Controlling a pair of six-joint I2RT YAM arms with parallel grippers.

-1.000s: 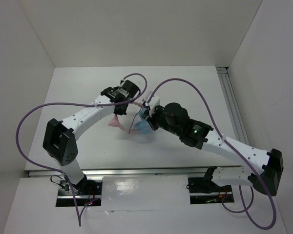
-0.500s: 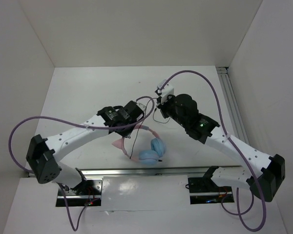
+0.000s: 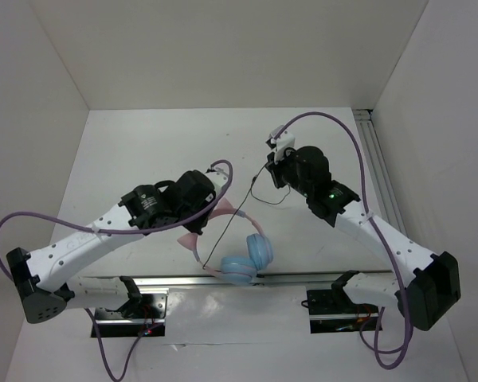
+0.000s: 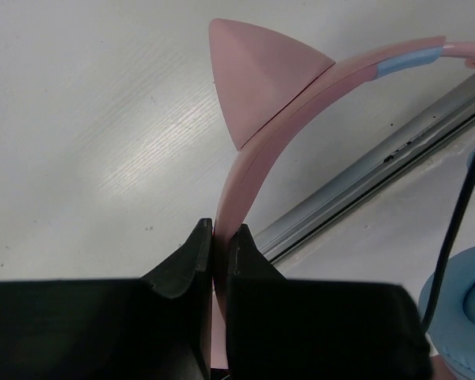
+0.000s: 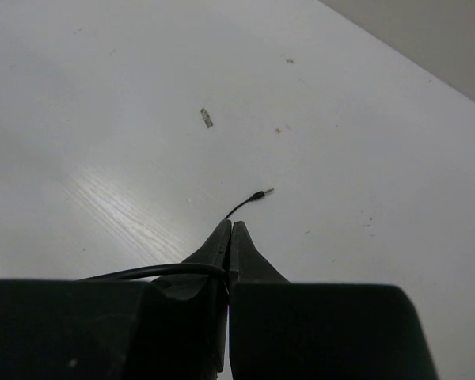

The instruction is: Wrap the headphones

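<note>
Left gripper point(image 4: 220, 237): you have the fingers pinched tight on the pink headband point(image 4: 263, 154) of the headphones point(image 3: 259, 251), gripping just below one cat ear point(image 4: 257, 75). The headphones sit at the middle of the table's point(image 3: 143, 151) near edge, with the two light blue ear cups point(image 3: 239, 270) side by side over the metal rail point(image 4: 364, 170). You cannot tell whether the cups rest on the surface or hang. Right gripper point(image 5: 231, 233): the fingers are pressed together on the thin black cable point(image 4: 463, 198), held well apart from the headband toward the far right. The cable runs in a line from the cups up to that gripper. Its plug point(image 5: 258, 194) sticks out just past the fingertips, above bare table.
</note>
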